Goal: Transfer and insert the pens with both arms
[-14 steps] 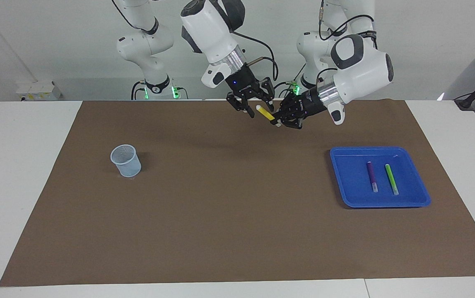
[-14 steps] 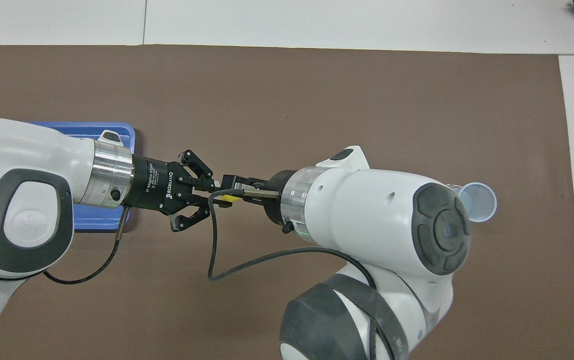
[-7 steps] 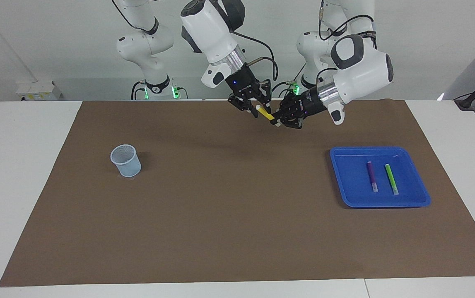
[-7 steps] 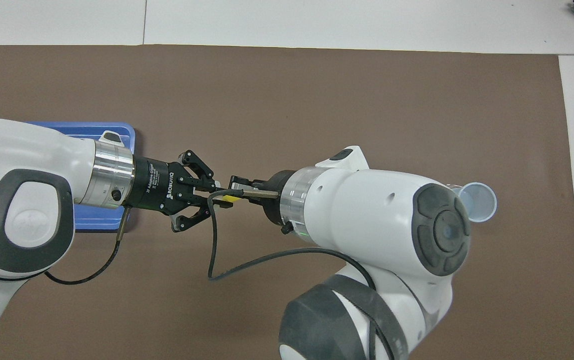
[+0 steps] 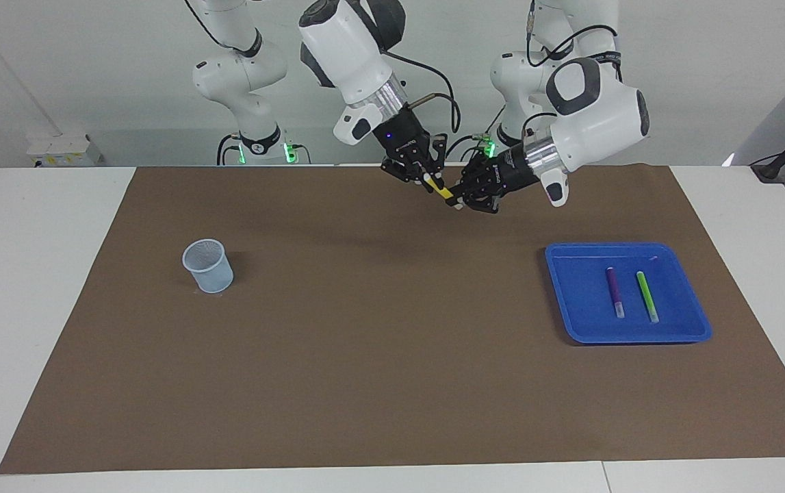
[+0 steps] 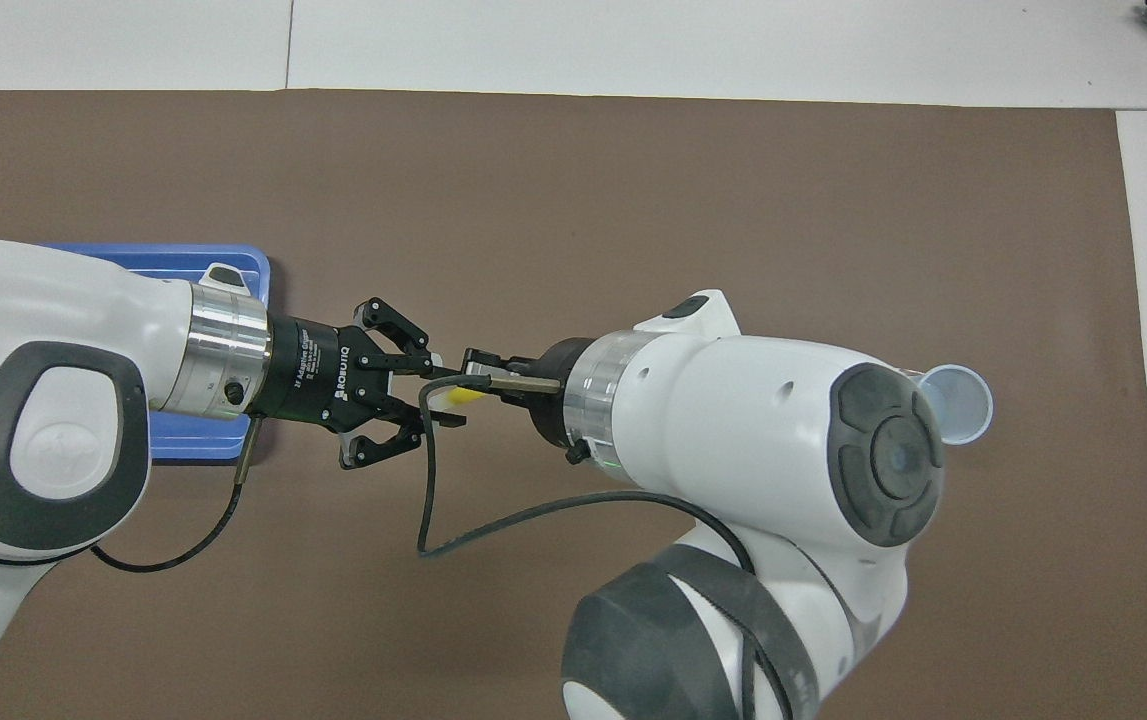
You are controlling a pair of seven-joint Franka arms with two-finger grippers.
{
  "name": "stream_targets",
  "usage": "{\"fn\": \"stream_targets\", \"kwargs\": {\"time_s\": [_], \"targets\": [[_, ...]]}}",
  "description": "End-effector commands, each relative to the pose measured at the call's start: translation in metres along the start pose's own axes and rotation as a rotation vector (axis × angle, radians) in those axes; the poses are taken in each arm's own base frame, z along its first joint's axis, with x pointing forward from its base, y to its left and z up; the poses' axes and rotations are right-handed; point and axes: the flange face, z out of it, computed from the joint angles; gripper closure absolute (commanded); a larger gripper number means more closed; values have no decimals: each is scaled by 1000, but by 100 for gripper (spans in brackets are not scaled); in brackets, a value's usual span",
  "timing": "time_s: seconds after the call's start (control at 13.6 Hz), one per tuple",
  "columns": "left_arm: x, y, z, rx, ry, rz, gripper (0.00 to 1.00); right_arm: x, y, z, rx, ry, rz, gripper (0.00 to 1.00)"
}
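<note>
While both arms meet in the air over the brown mat (image 5: 365, 356), near the robots' edge of it, the yellow pen (image 5: 441, 191) lies slanted between their two grippers. The right gripper (image 5: 426, 179) is closed on the pen's upper, yellow end. The left gripper (image 5: 459, 198) sits at the pen's lower end; its fingers are parted, not pressing on the pen. The blue tray (image 5: 570, 329) lies on the mat toward the left arm's end. In it the purple pen (image 5: 615, 291) and the green pen (image 5: 647, 295) lie side by side, apart, pale ends away from the robots. The cup (image 5: 208, 266) stands upright on the mat toward the right arm's end.
</note>
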Motion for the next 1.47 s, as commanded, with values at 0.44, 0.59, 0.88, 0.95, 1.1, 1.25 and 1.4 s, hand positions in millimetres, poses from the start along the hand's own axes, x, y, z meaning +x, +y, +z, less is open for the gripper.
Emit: {"fn": "stream_targets", "kwargs": {"time_s": [0.44,0.59,0.88,0.95,1.1,1.25,1.4], "targets": [[5,-22,-9,-21,62,143,39,74,107,-51,-296,-88,-346,100],[15,-23,-9,9,152,313,42,99,153,-75,-422,-123,-458,100],[41,-28,-17,158,375,704,43,144,249,-123,-546,-184,-633,100],[52,-25,-27,191,429,783,44,149,270,-130,-548,-199,-662,100],[77,-21,-52,264,485,958,45,150,309,-143,-557,-212,-645,100],[110,-16,-83,344,547,1124,46,139,330,-142,-562,-228,-615,100],[146,-11,-117,408,581,1280,46,133,344,-132,-566,-218,-608,100]]}}
